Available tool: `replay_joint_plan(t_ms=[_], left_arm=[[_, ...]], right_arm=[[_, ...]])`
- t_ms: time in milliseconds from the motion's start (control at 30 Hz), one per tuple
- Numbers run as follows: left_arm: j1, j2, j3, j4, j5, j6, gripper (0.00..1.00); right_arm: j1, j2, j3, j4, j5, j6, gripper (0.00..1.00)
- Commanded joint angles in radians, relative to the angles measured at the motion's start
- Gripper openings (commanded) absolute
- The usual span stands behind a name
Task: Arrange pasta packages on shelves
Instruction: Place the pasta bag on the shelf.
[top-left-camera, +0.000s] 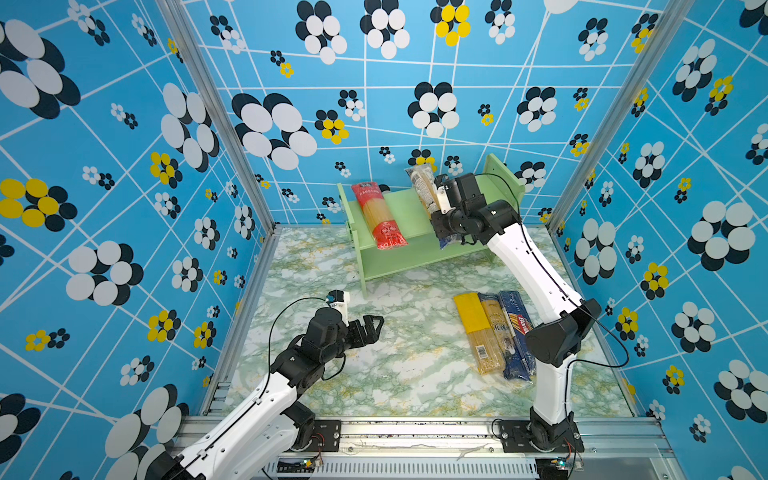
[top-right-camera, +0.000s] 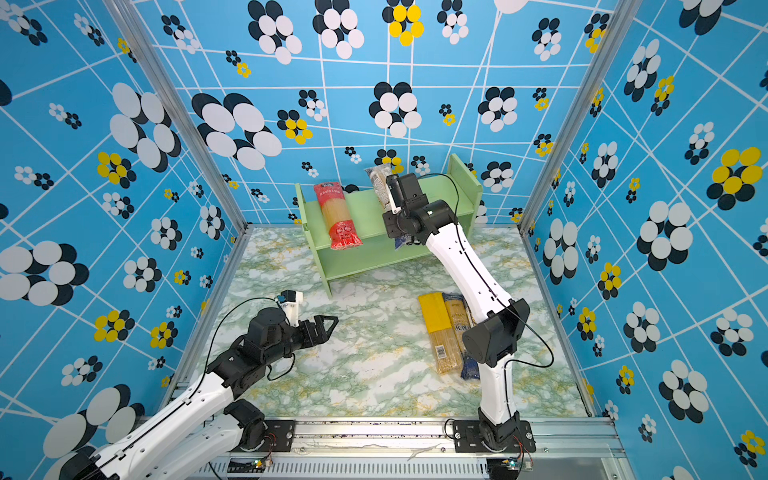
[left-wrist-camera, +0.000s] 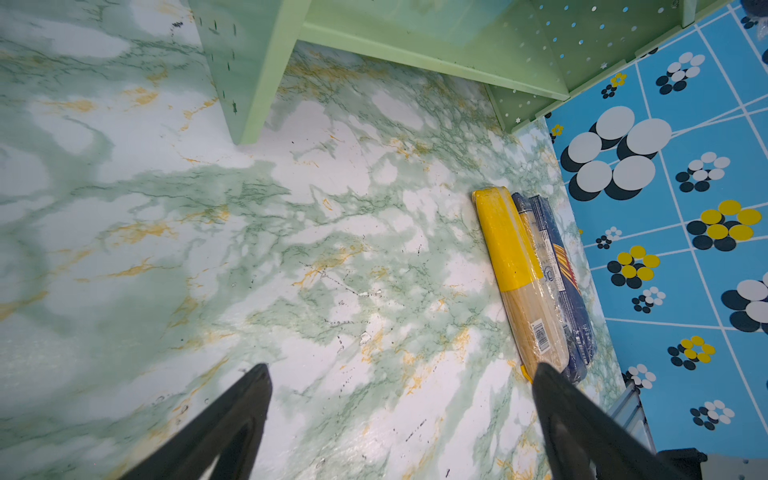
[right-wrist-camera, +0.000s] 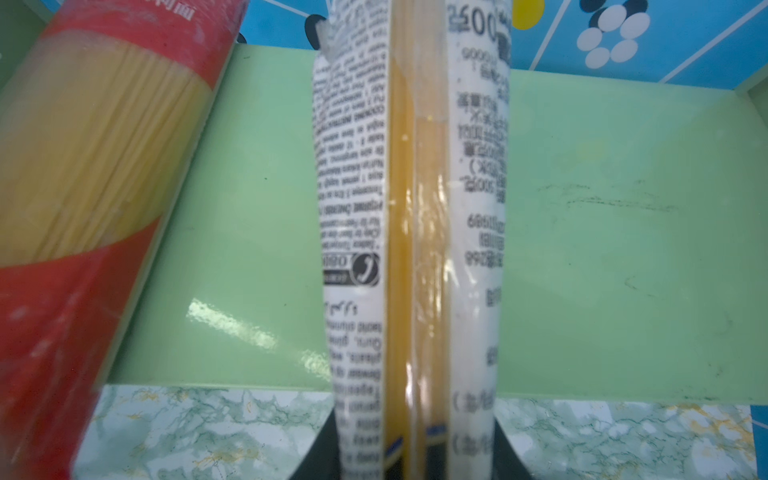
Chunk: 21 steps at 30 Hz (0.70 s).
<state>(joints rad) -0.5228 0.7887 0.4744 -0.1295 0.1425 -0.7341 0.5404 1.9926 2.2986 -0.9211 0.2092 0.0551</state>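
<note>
My right gripper is clenched on the clear white-labelled pack at the green shelf top tier, right of centre in both top views, beside the red pack. My left gripper hangs released at lower left over the marble table.

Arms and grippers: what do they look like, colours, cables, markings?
Both the left arm and right arm have white link shells and black joint housings, with a thin black cable looping alongside each. A small white camera mount sits at each wrist. The left gripper has black fingers with triangular open frames; the right gripper shows only dark fingertips. No readable markings.
</note>
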Motion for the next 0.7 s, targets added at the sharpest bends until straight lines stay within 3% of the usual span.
replay_joint_plan(t_ms=[0, 667], left_arm=[[0.005, -0.013, 0.031, -0.021, -0.011, -0.003, 0.99], [0.003, -0.006, 0.035, -0.012, -0.011, -0.004, 0.99]], right_arm=[[-0.011, -0.081, 0.007, 0.161, 0.036, -0.004, 0.0], [-0.026, -0.046, 0.011, 0.232, 0.026, 0.045, 0.0]])
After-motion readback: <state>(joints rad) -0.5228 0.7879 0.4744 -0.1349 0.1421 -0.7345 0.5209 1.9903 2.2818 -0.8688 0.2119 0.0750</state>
